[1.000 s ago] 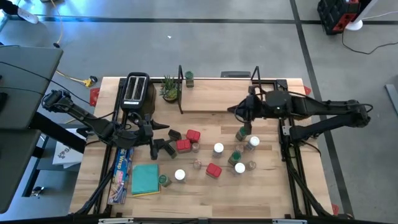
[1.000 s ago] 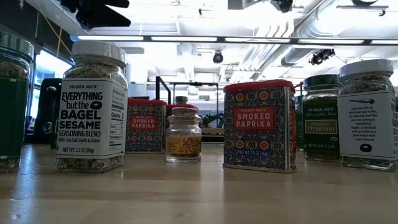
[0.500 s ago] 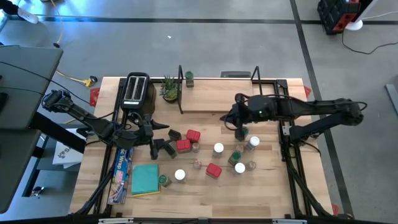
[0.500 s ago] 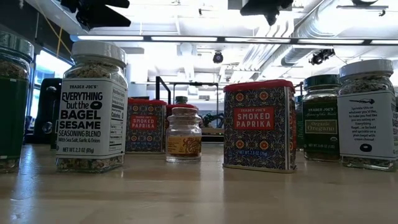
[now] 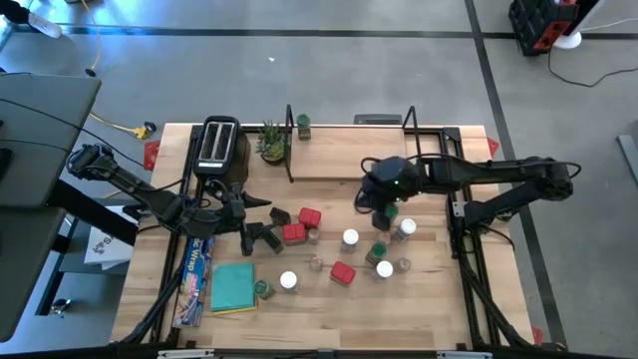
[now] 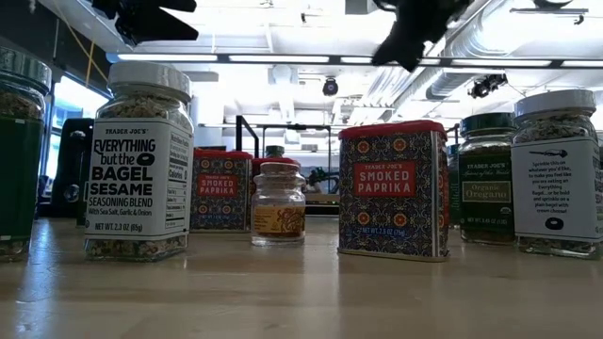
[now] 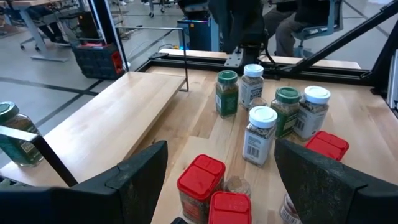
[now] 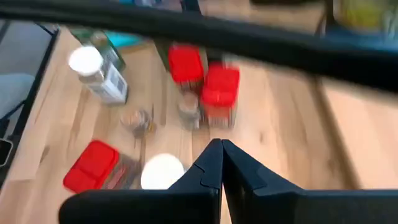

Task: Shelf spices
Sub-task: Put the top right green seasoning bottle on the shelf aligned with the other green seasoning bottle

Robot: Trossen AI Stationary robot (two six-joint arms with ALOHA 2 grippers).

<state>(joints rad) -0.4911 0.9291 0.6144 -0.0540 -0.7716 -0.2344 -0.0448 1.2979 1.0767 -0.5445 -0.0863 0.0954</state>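
- While your right gripper (image 5: pixel 373 196), fingers pressed together and empty, hangs above the spices (image 5: pixel 351 239) mid-table, 1 jar (image 5: pixel 303 125) stands on the shelf (image 5: pixel 349 160).
- Expect light, rigid, slick jars; grip below the lid.
- Neighbouring jars crowd each pick; your left gripper (image 5: pixel 261 221), spread, waits by the toaster (image 5: pixel 218 145).

Grey concrete floor (image 5: pixel 399 80) w/ dark seams, ceiling striplights (image 6: pixel 283 58) overhead.
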